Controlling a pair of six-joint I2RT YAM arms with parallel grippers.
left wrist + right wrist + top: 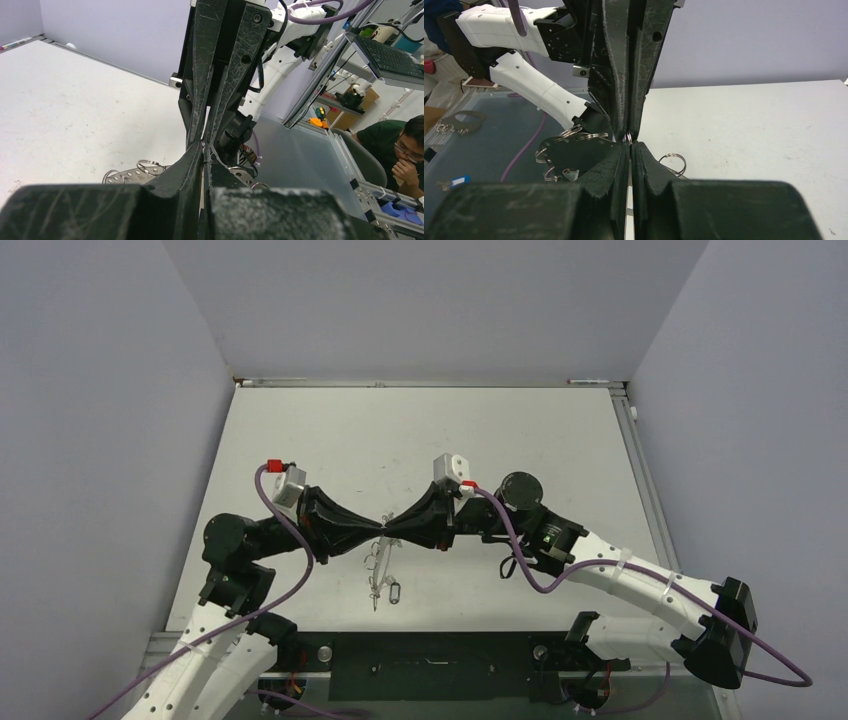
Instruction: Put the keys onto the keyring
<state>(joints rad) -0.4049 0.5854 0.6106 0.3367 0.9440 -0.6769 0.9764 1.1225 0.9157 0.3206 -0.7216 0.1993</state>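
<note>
Keyring (627,138) pinched tip to tip; keys (377,580) hard to make out; table (520,440) beneath.

Left gripper (378,528) and right gripper (394,528) are both pressed together, meeting nose to nose above mid-table, and each seems to nip the same thin wire ring. Just where the keys lie, and which small piece is a key and which a tag, is hard to tell, while a flat metal strip with holes (131,174) and several rings hangs in the air at that meeting point. The ring is hard, springy steel between scuffed black plastic fingers, so an uneven pull or twist could let it snap free. Both fingertip pairs also crowd it, leaving little bare wire for threading a key.
</note>
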